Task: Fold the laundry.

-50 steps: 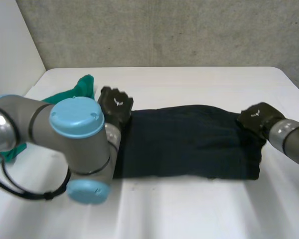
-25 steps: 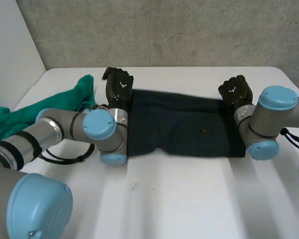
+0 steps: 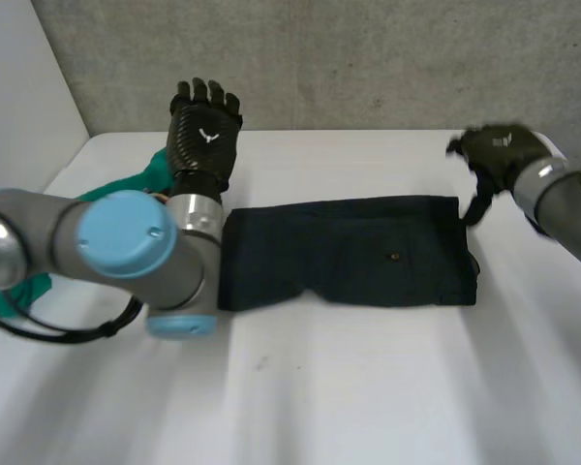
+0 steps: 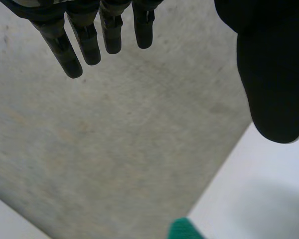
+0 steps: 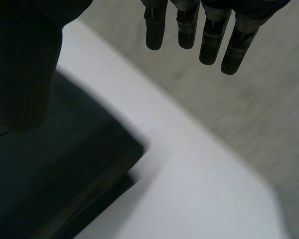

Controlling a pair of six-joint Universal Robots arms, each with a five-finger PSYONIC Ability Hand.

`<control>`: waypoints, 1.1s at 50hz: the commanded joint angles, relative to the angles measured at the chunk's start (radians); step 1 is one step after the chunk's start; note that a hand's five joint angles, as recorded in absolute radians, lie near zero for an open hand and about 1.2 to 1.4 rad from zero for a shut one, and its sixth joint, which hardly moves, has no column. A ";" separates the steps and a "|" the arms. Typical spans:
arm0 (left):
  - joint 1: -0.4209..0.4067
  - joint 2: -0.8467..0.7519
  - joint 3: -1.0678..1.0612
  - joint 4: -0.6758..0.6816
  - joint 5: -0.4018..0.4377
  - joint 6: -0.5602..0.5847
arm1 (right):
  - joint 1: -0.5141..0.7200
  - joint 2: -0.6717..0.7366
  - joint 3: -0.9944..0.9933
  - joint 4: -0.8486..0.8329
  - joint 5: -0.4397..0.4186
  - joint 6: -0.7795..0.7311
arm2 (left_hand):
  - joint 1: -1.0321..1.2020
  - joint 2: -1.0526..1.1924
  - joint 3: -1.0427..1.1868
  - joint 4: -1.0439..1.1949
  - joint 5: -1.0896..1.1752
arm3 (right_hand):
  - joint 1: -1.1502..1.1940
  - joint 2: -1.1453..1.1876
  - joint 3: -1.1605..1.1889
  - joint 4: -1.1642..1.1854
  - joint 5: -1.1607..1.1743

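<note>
1. While neither hand has hold of it, the dark folded garment (image 3: pixel 349 254) lies flat across the middle of the white table (image 3: pixel 368 387). Its long side runs left to right, and there's a small button (image 3: pixel 395 257) showing on top.
2. The left hand (image 3: pixel 204 136) hangs in the air past the garment's left end, toward the far edge of the table, with its back facing the head camera. In its own wrist view the fingers (image 4: pixel 74 55) are straight and a bit spread, and the thumb (image 4: pixel 274 84) is well apart from them with nothing in between. So it's relaxed and empty.
3. The right hand (image 3: pixel 499 150) is over by the garment's far right corner. Its wrist view shows straight fingers side by side with the thumb out to one side, holding nothing. The garment's corner sits under the palm there, with stacked layers along the edge. Can't tell if the thumb actually brushes the cloth.
4. A green cloth (image 3: pixel 153 174) is bunched at the left of the table, partly hidden behind the left arm (image 3: pixel 126 242) and near the garment's left end.
5. Behind the table is a concrete wall (image 3: pixel 368 58).
</note>
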 commanded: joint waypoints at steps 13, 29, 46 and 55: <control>0.078 0.229 -0.192 -0.655 0.339 -0.636 | -0.085 -0.047 0.447 -0.284 -0.154 0.009 | -0.007 -0.015 -0.021 -0.015 -0.032 | 0.266 0.251 0.258 0.238 0.232; 0.081 0.229 -0.238 -0.598 0.333 -0.634 | -0.093 0.104 0.392 -0.379 -0.143 -0.066 | -0.010 -0.018 -0.024 -0.018 -0.035 | 1.193 1.178 1.185 1.165 1.158; 0.081 0.289 -0.278 -0.607 0.329 -0.630 | -0.279 -0.059 0.352 -0.225 -0.079 -0.394 | -0.020 -0.027 -0.033 -0.028 -0.045 | 1.193 1.178 1.185 1.165 1.158; 0.086 0.296 -0.279 -0.600 0.329 -0.628 | -0.057 -0.060 0.278 -0.231 -0.044 -0.660 | -0.020 -0.027 -0.033 -0.028 -0.045 | 1.193 1.178 1.185 1.165 1.158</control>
